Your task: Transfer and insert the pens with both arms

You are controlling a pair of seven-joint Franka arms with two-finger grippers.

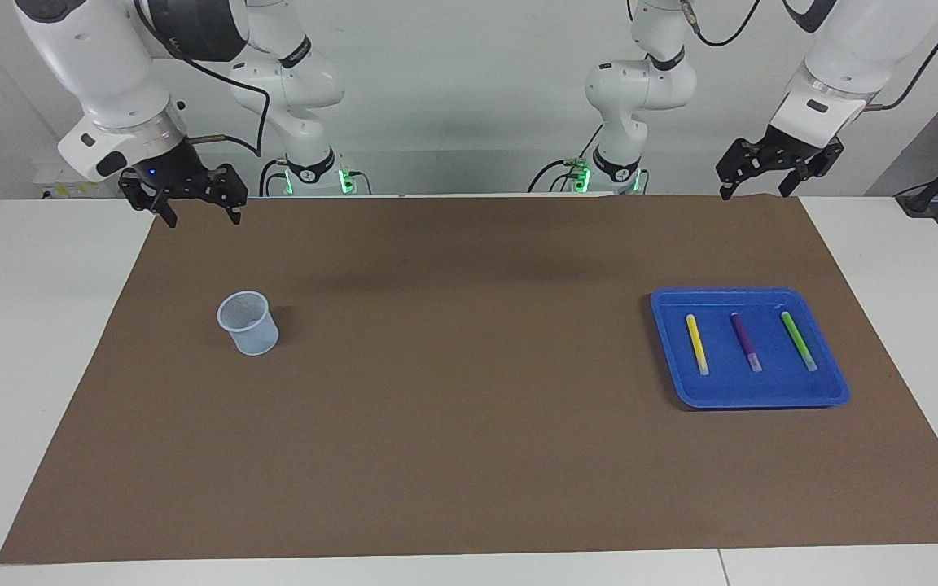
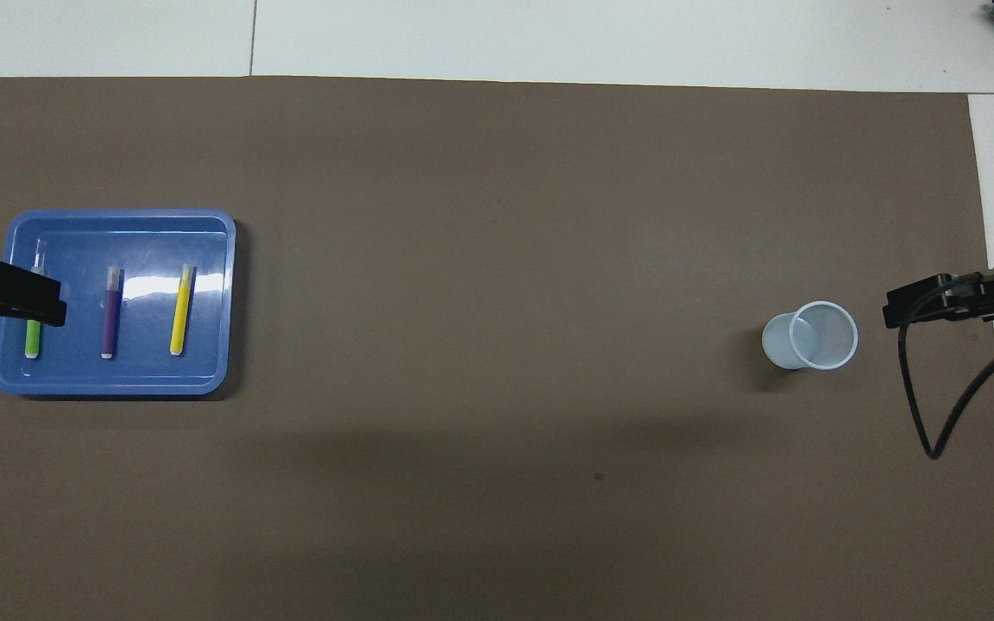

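Observation:
Three pens lie side by side in a blue tray [image 1: 750, 399] at the left arm's end of the mat: yellow [image 1: 697, 344], purple [image 1: 746, 342] and green [image 1: 799, 341]. From overhead the tray [image 2: 117, 384] shows the yellow pen [image 2: 180, 310], the purple pen [image 2: 110, 315] and the green pen [image 2: 33, 336]. My left gripper [image 1: 756, 194] hangs high and open, holding nothing; its tip [image 2: 31, 300] covers part of the green pen from above. High at the other end, my right gripper [image 1: 200, 218] is open and empty, beside a pale blue cup [image 1: 249, 323].
The cup [image 2: 812, 336] stands upright on the brown mat [image 1: 469, 407] at the right arm's end. The white bases of my two arms, with green lights [image 1: 314, 175], stand at the robots' edge. A black cable [image 2: 937, 431] loops below the right gripper.

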